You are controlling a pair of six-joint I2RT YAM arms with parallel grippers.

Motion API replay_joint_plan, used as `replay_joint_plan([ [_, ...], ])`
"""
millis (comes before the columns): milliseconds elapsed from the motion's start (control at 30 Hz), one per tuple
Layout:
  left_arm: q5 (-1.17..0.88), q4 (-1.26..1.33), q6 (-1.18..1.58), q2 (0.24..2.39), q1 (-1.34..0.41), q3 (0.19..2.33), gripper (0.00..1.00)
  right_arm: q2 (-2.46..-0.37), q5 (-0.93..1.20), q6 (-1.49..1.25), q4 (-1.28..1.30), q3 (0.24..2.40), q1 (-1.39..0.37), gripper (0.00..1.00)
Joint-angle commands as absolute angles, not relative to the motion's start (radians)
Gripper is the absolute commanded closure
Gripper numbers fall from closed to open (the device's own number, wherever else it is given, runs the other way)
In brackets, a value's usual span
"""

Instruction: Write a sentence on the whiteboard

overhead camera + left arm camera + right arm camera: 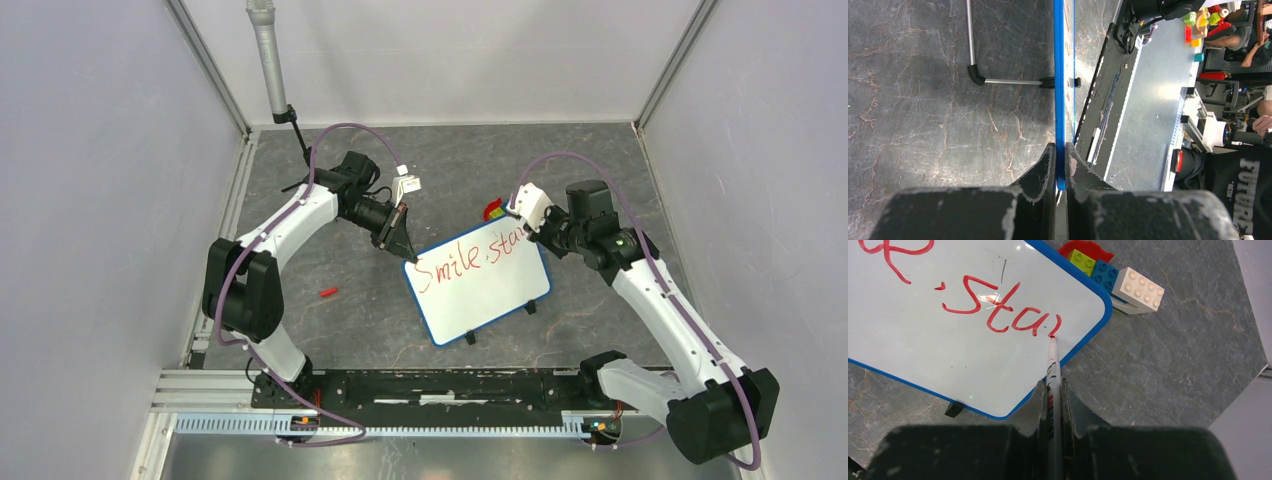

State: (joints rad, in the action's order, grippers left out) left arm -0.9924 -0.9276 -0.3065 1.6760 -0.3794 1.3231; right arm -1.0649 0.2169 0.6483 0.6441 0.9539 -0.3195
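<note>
Whiteboard (495, 292) stands propped at a slant on the bench (380, 320), near centre. Its long axis runs diagonally from near-left to far-right, and black feet show at the near edge. Sentence (468, 262) in red follows the long axis, rising rightward. It reads "Smile, sta" plus a started stroke close to the far-right corner. Left tool (1060, 150) is pinched tight on the blue rim at the far-left corner. Right tool (1053, 386) is clamped on a marker (1052, 367) that points away from the tool, red tip touching the last stroke. Toy bricks (1120, 282) sit just beyond the far-right corner. Small red piece (327, 292) lies on the bench, left of the board and apart from it.
</note>
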Motion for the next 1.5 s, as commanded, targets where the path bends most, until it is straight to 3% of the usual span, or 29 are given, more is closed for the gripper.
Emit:
replay_joint_plan([
  [0, -0.999, -0.928, -0.349, 1.687, -0.383, 1.349, 0.98, -1.081, 0.178, 0.646, 0.594, 0.999, -0.313, 1.00],
  [1100, -0.999, -0.928, -0.351, 1.691, -0.382, 1.353, 0.98, -1.050, 0.242, 0.690, 0.695, 0.920, -0.309, 1.00],
  [1467, -0.999, -0.928, -0.356, 1.695, -0.383, 1.350, 0.98, -1.081, 0.374, 0.666, 0.730, 0.971, -0.313, 1.00],
])
